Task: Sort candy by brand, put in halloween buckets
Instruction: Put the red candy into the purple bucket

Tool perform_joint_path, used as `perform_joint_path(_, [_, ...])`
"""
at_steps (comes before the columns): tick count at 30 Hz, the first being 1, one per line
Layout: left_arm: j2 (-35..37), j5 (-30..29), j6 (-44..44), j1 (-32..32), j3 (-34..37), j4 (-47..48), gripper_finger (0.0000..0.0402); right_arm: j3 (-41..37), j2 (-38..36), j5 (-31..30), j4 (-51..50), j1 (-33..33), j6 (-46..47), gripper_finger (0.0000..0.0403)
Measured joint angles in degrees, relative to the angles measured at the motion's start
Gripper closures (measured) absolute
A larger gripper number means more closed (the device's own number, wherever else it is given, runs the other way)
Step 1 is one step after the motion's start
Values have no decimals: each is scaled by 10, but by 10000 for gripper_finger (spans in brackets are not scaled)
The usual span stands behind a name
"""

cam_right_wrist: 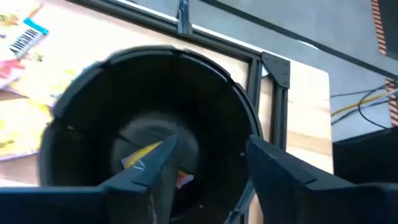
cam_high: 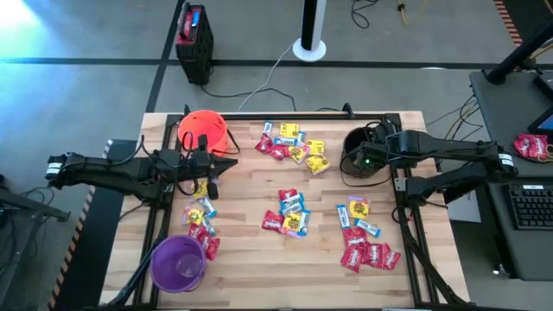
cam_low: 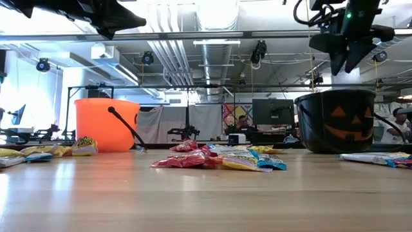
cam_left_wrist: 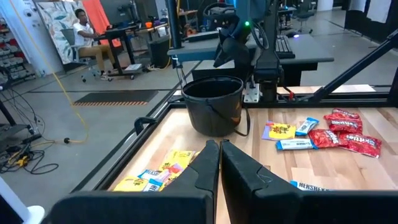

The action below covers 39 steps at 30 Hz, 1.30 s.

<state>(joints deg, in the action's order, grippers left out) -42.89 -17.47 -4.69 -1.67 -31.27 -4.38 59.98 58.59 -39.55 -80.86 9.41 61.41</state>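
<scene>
Small wrapped candies in red, yellow and blue-and-white packets lie in clusters on the wooden table (cam_high: 259,268): far middle (cam_high: 294,147), centre (cam_high: 289,216), near right (cam_high: 363,238) and near left (cam_high: 200,223). The orange bucket (cam_high: 203,130) stands far left, the black bucket (cam_high: 361,155) far right and the purple bucket (cam_high: 179,262) near left. My right gripper (cam_right_wrist: 208,155) is open, pointing down over the black bucket's mouth (cam_low: 335,119), which holds a yellow candy (cam_right_wrist: 146,154). My left gripper (cam_left_wrist: 219,155) is shut and empty, raised beside the orange bucket (cam_low: 106,124).
Black metal rails (cam_high: 399,207) frame the table's left, right and far sides. A larger red bag (cam_high: 531,145) lies on a side desk beyond the right edge. A person sits in the room behind the table (cam_left_wrist: 81,31). Bare wood shows along the near edge.
</scene>
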Motion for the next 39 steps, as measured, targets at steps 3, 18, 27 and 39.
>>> perform_joint_path(3, [-5,0,12,0,0,0,402,2,0,-1,55,0,-56,212])
perform_joint_path(18, [-123,30,131,-26,0,-71,402,-44,0,75,378,-96,-359,211])
perform_joint_path(27, [-197,220,73,-30,-58,80,402,-52,4,72,401,-159,-321,211])
perform_joint_path(39, [-349,195,17,-106,-167,155,402,-68,31,64,414,-167,-317,211])
